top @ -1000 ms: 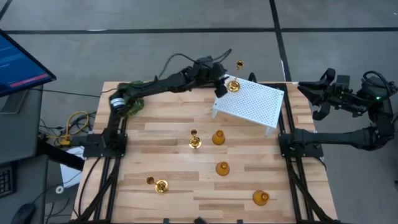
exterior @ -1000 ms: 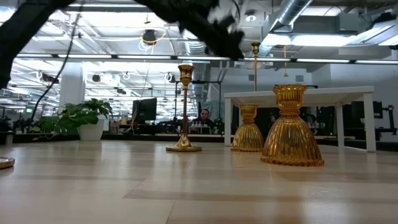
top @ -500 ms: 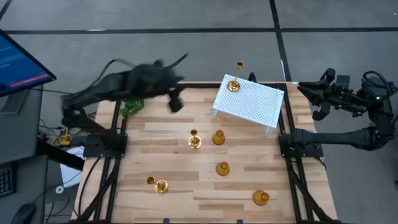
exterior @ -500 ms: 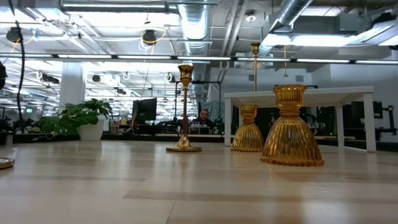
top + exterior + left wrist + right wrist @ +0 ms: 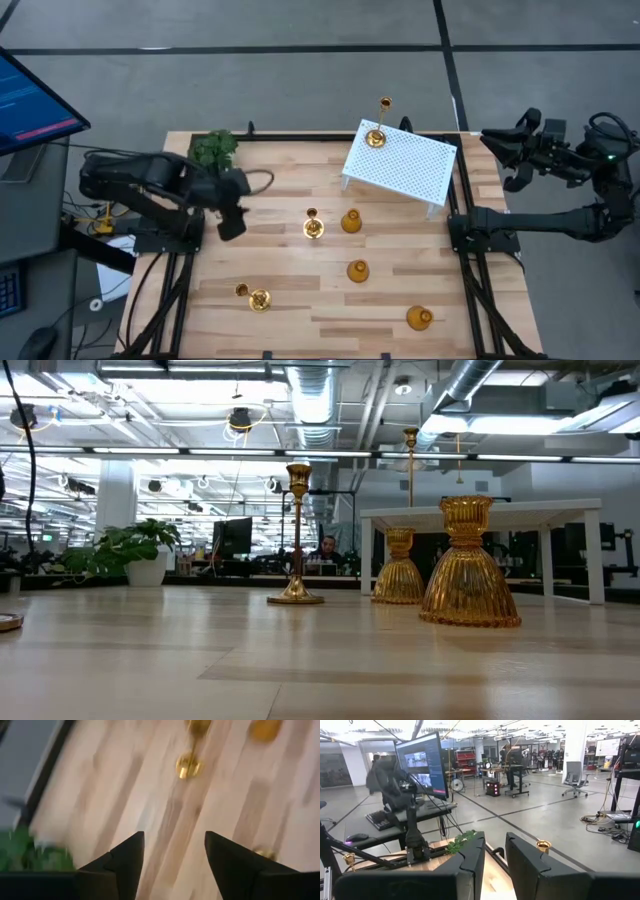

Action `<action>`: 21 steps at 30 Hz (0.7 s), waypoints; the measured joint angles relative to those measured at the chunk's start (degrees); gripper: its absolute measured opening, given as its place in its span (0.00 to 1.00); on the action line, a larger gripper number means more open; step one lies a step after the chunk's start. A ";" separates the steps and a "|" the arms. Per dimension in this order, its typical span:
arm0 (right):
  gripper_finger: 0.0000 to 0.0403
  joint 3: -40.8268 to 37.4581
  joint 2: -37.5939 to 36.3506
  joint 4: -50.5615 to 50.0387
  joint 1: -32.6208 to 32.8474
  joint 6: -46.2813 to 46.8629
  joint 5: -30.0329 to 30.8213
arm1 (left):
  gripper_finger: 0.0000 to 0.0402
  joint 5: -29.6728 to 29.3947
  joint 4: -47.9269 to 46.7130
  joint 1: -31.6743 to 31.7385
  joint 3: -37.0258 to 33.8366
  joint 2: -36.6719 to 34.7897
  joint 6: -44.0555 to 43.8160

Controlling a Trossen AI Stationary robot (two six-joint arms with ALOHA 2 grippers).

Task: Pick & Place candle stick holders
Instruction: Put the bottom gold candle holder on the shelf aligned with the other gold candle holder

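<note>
Left gripper, fingers spread and empty, over the table's left side: nearest tall candle stick holder stands upright, stem vertical, off toward table centre; right gripper parked, fingers parted, well beyond the table's right edge.

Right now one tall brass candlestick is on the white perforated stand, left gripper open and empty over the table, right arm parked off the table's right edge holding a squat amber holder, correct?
Not quite: the right gripper holds nothing; the right wrist view shows its fingers open and empty. As you said, one tall brass candlestick stands on the white perforated stand, and the left gripper is open and empty over the table, per the high and left wrist views.
</note>
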 joint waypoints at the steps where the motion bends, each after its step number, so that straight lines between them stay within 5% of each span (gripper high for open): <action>1: 0.18 0.00 0.00 0.00 0.00 0.00 0.00 | 0.53 0.86 0.00 -0.20 -2.05 -0.53 -1.10; 9: 0.18 0.00 0.00 0.10 0.00 0.00 -0.02 | 0.54 11.10 1.95 -3.84 -15.15 -9.35 -11.13; 21: 0.18 0.00 0.00 1.92 0.00 0.59 -0.04 | 0.53 11.27 9.85 -16.35 -26.72 -16.22 -18.17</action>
